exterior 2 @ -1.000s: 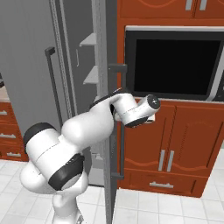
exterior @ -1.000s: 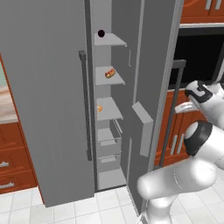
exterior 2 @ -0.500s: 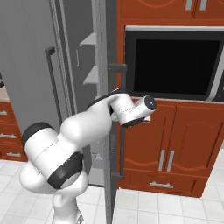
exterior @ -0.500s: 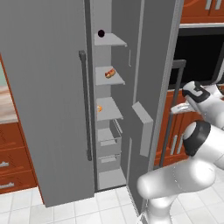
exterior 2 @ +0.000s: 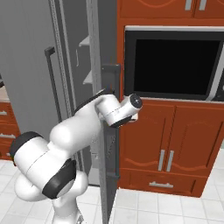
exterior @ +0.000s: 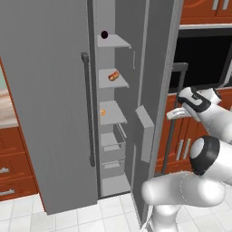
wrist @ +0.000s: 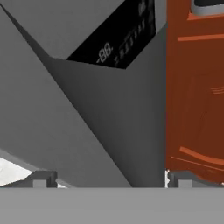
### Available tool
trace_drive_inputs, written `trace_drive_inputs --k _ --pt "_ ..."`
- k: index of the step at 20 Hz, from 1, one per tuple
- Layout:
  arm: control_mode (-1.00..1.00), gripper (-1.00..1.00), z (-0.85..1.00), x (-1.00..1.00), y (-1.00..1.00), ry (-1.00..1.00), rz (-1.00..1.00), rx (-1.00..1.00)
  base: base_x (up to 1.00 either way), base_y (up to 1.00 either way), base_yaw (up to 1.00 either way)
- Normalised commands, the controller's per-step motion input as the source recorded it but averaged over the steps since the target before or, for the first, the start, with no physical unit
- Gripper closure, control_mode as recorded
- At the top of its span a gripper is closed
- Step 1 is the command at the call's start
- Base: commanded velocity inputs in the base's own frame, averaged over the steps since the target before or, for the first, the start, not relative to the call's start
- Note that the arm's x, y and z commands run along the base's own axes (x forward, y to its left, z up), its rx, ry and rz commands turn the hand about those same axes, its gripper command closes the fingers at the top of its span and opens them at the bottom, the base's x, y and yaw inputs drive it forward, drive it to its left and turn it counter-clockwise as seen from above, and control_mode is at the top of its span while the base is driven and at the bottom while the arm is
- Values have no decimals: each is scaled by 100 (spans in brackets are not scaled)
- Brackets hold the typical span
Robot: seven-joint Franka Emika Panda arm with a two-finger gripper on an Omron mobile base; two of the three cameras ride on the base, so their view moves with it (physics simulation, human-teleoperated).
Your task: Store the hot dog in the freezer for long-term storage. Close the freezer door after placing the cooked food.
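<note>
A: Left base view first. The hot dog lies on a white middle shelf inside the freezer, so the storing part looks done. The freezer door stands swung out, its inner face and door bin showing to the camera.

B: And the hand?

A: The gripper sits just beside the door's outer face, on the side away from the shelves. That placement makes sense if the arm means to push the door shut from outside (my reading, nothing more).

B: Is it gripping anything?

A: No. In the hand view the two finger tips stand far apart at the bottom corners with nothing between them, so the jaws are spread and empty. Ahead of them are the grey door face and its dark dispenser panel.

B: What can't you make out?

A: Whether the fingers actually touch the door. In the right base view the arm's own body covers the hand, and the door edge hides the shelves. A small dark thing and an orange thing sit on other shelves, too small to name.
</note>
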Motion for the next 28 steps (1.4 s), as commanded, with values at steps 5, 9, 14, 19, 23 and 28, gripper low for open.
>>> trace_drive_inputs --k 5,9,14,19,23,28 --pt "-100 -100 0 -1 98 0 0 -3 0 0 0" --pt "-100 -100 -3 0 85 1 0 -7 0 0 0" --pt "-100 -100 0 0 98 0 -9 -7 0 0 0" --pt "-100 -100 0 25 94 2 -11 -8 0 0 0" --pt "-100 -100 0 49 61 2 -7 -5 0 0 0" --pt "-100 -100 0 70 34 12 -6 -4 0 0 0"
